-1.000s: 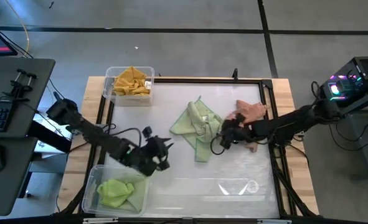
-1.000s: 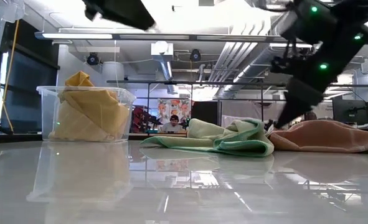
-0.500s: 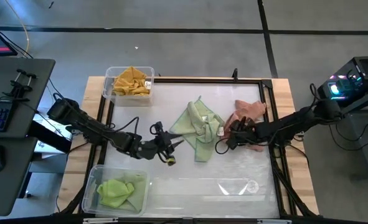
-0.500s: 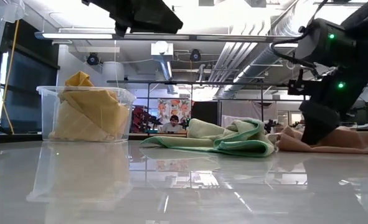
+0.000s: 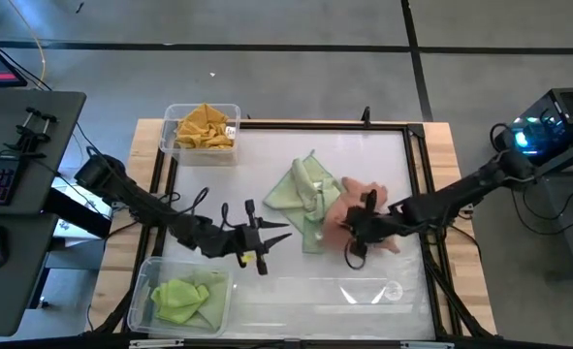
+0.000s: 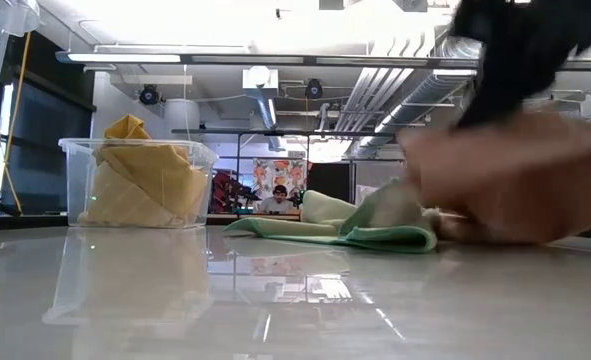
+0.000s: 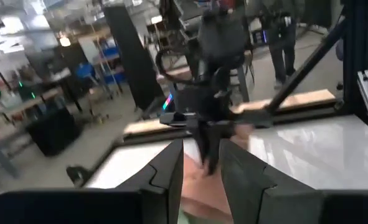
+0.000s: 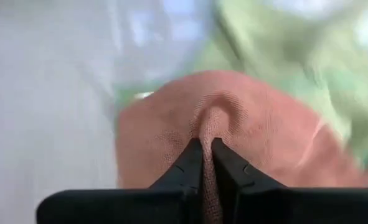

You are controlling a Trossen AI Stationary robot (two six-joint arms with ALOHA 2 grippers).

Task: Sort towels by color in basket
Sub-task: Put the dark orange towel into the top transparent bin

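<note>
Now my right gripper (image 8: pixel 202 149) is clenched on the salmon towel (image 5: pixel 356 199), just beside the pale green towel (image 5: pixel 305 191) mid-table; next I need an empty bin

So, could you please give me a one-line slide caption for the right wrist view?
Right gripper pinches a fold of the salmon pink towel, with the pale green towel just beyond it.

right gripper (image 5: pixel 352 225) pinching my salmon pink towel (image 5: pixel 349 199), bunched against the pale green towel (image 5: pixel 303 191) mid-counter (image 5: pixel 364 145) | left gripper (image 5: pixel 264 236) just beside the green one | mustard towels (image 5: pixel 204 126) in far bin (image 5: pixel 170 136) | lime towel (image 5: pixel 181 299) in near bin (image 5: pixel 141 291)
</note>
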